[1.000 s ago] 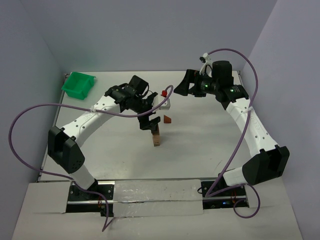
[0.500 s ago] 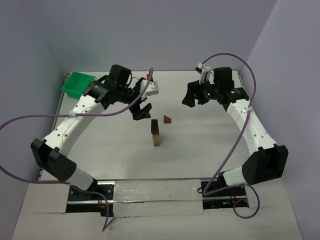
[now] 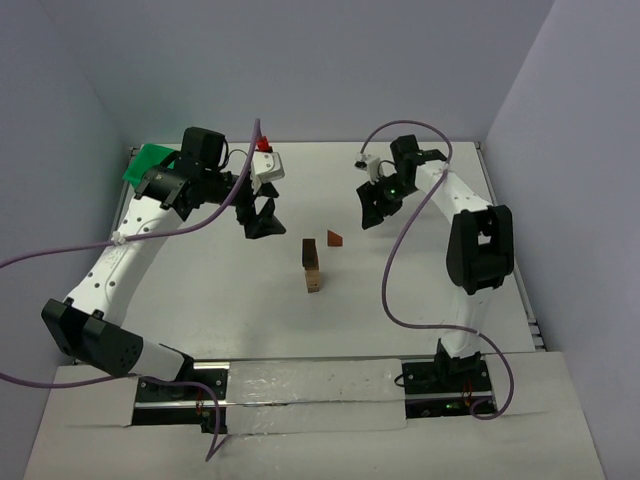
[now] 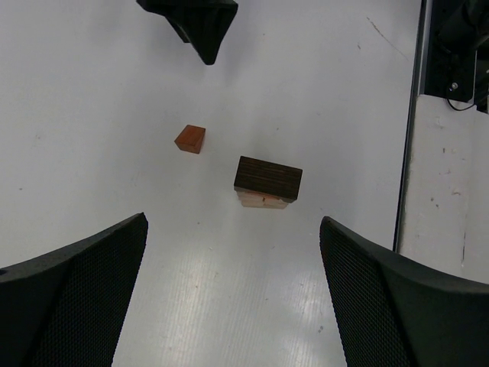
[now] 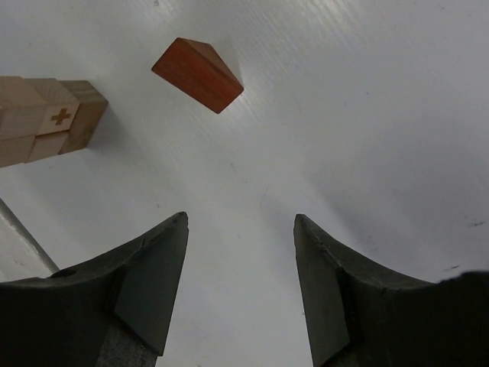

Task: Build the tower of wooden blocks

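The tower (image 3: 312, 266) stands upright at mid-table, tan wood blocks with a dark brown block (image 4: 267, 177) on top. Just behind and to the right of it lies a reddish-brown wedge (image 3: 334, 238), alone on the table. My left gripper (image 3: 262, 220) hovers open and empty to the left of the tower, clear of it. In its own view its gripper (image 4: 234, 223) frames bare table short of the tower. My right gripper (image 3: 372, 208) is open and empty, right of the wedge. In the right wrist view the wedge (image 5: 199, 74) lies ahead of the gripper (image 5: 241, 218), and the tower (image 5: 46, 118) is at the left edge.
A green bin (image 3: 146, 162) sits at the back left corner, partly behind my left arm. Purple cables loop over both sides of the table. Walls close in on the left, back and right.
My left gripper has pulled away from the tower toward the back left. My right gripper has swung down toward the wedge, and its jaws have narrowed.
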